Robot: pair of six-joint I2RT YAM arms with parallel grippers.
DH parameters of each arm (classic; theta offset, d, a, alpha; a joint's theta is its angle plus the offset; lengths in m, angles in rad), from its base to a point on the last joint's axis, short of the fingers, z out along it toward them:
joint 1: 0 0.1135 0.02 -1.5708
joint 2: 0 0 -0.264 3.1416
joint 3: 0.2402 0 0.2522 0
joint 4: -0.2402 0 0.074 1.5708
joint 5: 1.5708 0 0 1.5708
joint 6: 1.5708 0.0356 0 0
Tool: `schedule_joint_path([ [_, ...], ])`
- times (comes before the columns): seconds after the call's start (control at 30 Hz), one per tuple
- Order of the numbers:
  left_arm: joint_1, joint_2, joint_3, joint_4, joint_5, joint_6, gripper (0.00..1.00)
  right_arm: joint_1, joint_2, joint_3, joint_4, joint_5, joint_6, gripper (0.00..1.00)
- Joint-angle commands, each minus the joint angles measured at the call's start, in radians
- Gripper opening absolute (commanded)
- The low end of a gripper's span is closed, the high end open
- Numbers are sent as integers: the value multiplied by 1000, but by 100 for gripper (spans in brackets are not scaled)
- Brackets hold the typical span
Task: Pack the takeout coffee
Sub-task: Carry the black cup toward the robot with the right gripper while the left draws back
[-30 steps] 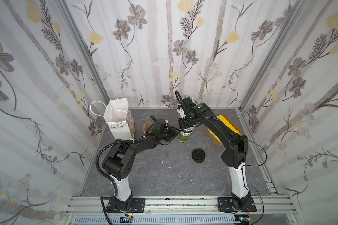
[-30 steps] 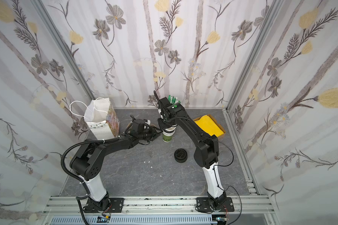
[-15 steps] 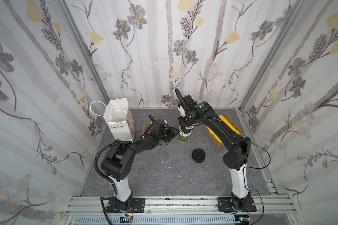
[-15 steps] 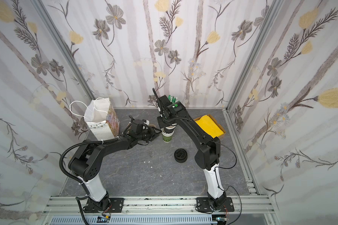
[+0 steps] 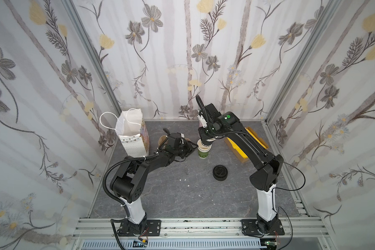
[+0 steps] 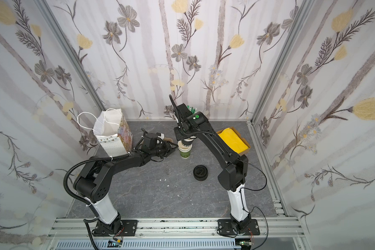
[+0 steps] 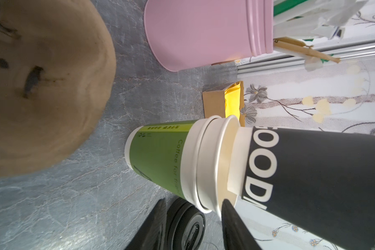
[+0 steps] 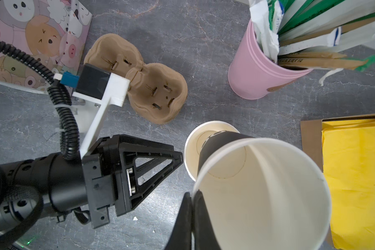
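My right gripper (image 8: 192,194) is shut on the rim of a lidless black paper cup (image 8: 268,194), cream-white inside. The cup hangs tilted, and its base still sits in the mouth of the cup stack (image 7: 160,155), whose lowest cup is green. Both top views show this black cup (image 5: 208,141) (image 6: 187,142) over the stack (image 5: 204,152). My left gripper (image 7: 194,200) is open at the stack's side, one finger above the rims and one below. The white handled bag (image 5: 134,138) stands open at the back left. The takeout coffee, as a lidded cup, is out of view.
Loose black lids (image 5: 220,172) lie stacked right of centre. A brown pulp cup carrier (image 8: 152,95) lies between the bag and the cups. A pink cup (image 8: 258,71) full of wrapped straws stands at the back. A cardboard box of yellow napkins (image 6: 233,140) sits at the right.
The right arm has risen and drawn the black cup partly out of the stack; the left arm has edged slightly to the left. The right gripper stays shut on the black cup over the stack.
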Motion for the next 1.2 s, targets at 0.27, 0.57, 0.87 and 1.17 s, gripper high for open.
schedule_joint_path([
  [0.27,11,-83,-31,-7,-40,20,44,13,-45,23,4,17,5,0],
  [0.57,14,-190,-69,-60,-123,79,44,66,-90,24,-4,26,28,0],
  [0.87,41,-374,-148,-145,-230,131,42,135,-122,32,-22,20,64,0],
  [1.17,51,-595,-231,-243,-339,125,43,238,-140,32,-31,5,54,0],
])
